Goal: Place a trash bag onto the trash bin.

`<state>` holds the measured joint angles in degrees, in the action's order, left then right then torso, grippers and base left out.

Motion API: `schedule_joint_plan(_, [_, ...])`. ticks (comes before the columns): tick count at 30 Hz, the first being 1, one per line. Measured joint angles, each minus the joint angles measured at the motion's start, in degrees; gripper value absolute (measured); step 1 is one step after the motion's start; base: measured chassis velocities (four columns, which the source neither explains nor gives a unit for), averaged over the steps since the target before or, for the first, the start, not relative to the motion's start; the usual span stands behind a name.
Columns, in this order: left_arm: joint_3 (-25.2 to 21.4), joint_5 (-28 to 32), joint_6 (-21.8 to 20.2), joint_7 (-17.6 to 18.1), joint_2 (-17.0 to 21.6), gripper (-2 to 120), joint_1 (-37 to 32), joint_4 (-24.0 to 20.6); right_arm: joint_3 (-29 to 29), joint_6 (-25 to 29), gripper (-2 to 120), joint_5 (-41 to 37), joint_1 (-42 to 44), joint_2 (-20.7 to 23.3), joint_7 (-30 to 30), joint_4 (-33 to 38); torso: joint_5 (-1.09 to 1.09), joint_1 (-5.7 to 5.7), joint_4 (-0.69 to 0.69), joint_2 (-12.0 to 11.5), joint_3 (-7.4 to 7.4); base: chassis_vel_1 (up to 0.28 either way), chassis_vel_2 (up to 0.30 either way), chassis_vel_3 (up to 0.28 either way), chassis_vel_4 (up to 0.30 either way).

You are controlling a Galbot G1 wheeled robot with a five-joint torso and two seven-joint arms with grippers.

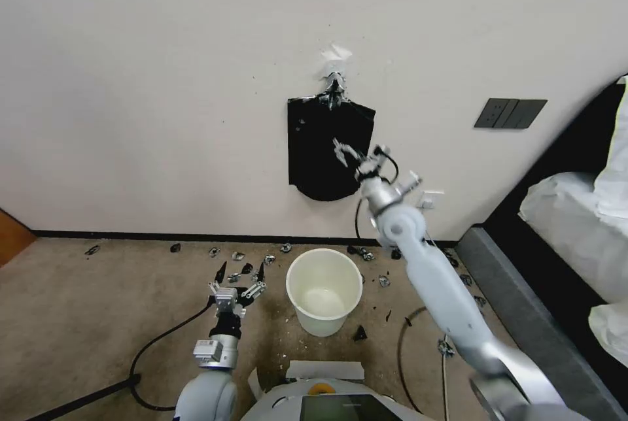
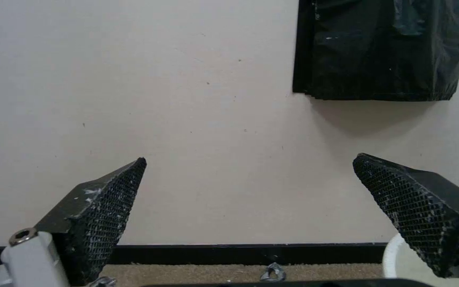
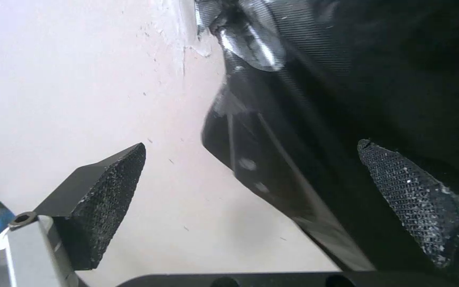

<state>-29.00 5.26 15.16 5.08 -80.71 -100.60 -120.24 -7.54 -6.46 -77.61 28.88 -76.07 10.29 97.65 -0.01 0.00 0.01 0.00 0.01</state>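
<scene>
Right gripper: the right gripper (image 1: 356, 150) is raised on an extended white arm to the wall, in front of the flat, smooth black pack of bags with a rounded bottom edge (image 1: 327, 150); its jaws stand wide apart and hold nothing, one mesh-textured pad (image 3: 410, 195) over the black plastic, the other before bare wall.
Pack of bags: hangs flat on the cream wall from a crumpled, silvery-black knot of plastic and tape (image 1: 334, 84).
Left gripper: the left gripper (image 1: 237, 275) waits low over the floor, left of the bin; jaws wide open and empty.
Trash bin: the small round cream-white plastic bucket (image 1: 324, 290) stands upright on the beige carpet (image 1: 98, 303) below the pack, with no bag in it or over its rim.
Floor: small black plastic scraps (image 1: 233, 269) lie scattered along the black skirting.
Trash bag: a single loose bag cannot be told apart from the pack.
</scene>
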Motion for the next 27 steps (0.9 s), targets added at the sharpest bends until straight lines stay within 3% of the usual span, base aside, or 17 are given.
schedule_joint_plan(11, [-1.32,-0.37,2.13,0.27,0.53,100,-0.12,0.69,-1.26,0.67,100,-2.54,-5.8,-1.43,-4.45,-8.09,0.01,0.0,-0.02,0.0,-0.01,0.0,0.0,0.0,0.0])
schedule_joint_plan(27, [-0.96,-0.82,2.34,0.52,0.98,100,-0.07,1.63,-1.42,0.06,100,-1.87,-9.63,-0.46,-8.2,-10.55,0.0,0.0,-0.01,0.0,-0.01,0.0,0.0,0.0,0.0])
